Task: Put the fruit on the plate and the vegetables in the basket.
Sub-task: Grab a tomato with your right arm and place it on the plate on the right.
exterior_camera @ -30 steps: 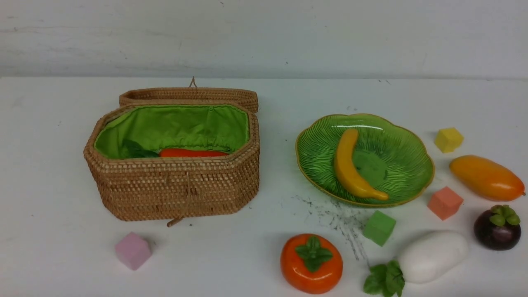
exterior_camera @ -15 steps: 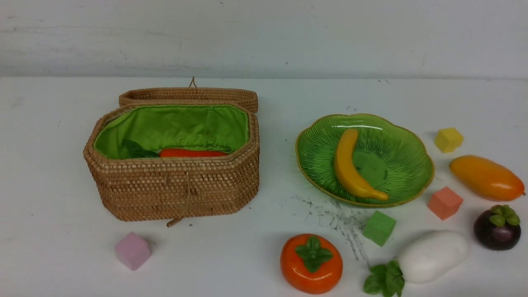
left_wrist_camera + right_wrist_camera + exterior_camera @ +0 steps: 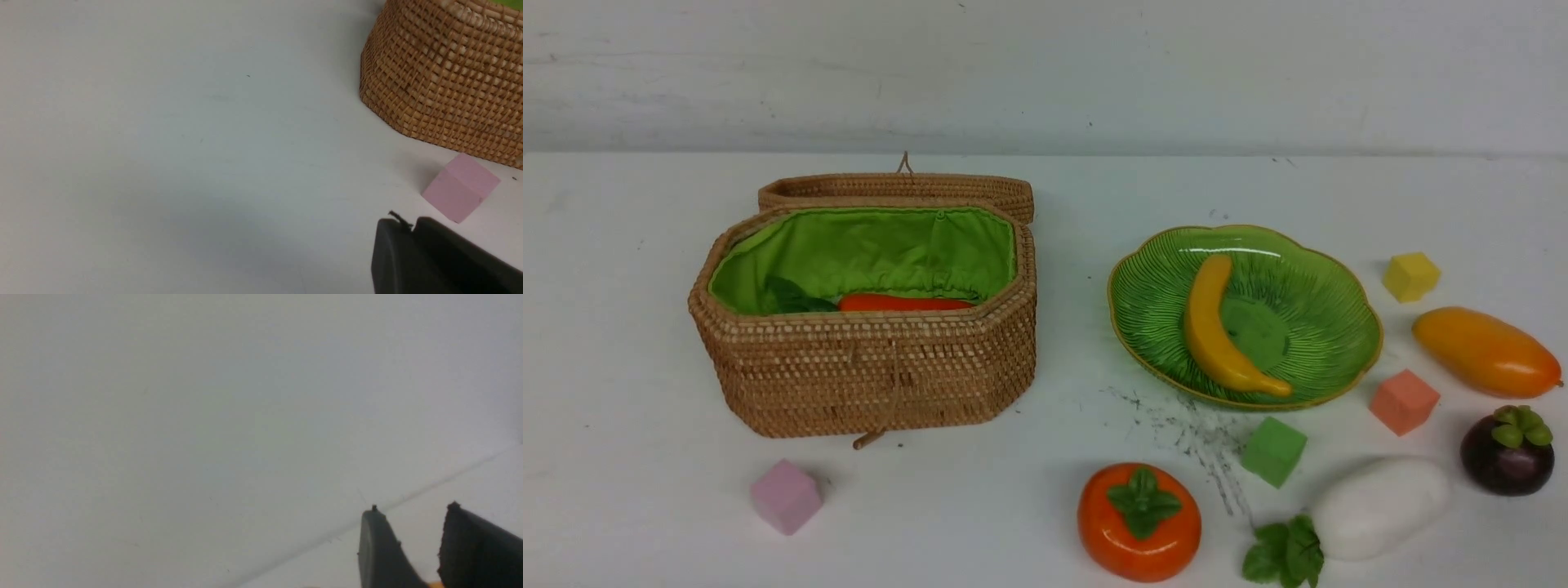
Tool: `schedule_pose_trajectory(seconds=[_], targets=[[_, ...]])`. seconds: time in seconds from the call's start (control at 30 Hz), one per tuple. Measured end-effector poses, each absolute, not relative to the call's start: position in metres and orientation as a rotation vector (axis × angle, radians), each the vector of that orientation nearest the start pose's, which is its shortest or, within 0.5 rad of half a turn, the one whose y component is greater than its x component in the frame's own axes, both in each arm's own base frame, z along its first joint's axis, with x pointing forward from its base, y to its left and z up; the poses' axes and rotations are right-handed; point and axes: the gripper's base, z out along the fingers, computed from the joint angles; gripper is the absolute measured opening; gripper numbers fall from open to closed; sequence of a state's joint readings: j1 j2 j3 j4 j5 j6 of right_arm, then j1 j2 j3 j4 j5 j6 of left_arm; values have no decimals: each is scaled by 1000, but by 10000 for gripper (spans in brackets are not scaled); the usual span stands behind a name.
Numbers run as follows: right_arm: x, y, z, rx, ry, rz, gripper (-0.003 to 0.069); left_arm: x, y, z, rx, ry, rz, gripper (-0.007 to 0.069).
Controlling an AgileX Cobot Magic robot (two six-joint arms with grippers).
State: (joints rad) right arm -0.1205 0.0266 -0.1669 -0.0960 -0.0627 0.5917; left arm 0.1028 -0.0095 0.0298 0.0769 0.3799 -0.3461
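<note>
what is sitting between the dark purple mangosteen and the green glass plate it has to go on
The salmon-pink cube sits right on the line between the dark purple green-capped mangosteen and the scalloped green glass plate, near its rim. It is low; a lifted carry would probably clear it.

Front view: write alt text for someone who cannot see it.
An open wicker basket holding an orange-red vegetable sits left of a green plate with a banana. Persimmon, radish, mangosteen, mango and small cubes lie loose on the white table.
</note>
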Motion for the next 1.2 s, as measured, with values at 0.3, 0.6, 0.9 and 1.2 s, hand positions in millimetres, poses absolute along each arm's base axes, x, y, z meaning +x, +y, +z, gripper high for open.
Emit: schedule_pose_trajectory(seconds=[0.3, 0.6, 0.9, 1.2], targets=[[74, -13, 352, 470, 1484, 232, 242, 52, 8, 170, -373, 1846, -91, 61], [125, -26, 315, 580, 2019, 21, 242, 52, 8, 170, -373, 1846, -91, 61], [159, -17, 284, 653, 2246, 196, 243, 52, 8, 170, -373, 1846, -91, 69], [186, 10, 254, 381, 2509, 534, 258, 52, 8, 170, -373, 1846, -91, 71]])
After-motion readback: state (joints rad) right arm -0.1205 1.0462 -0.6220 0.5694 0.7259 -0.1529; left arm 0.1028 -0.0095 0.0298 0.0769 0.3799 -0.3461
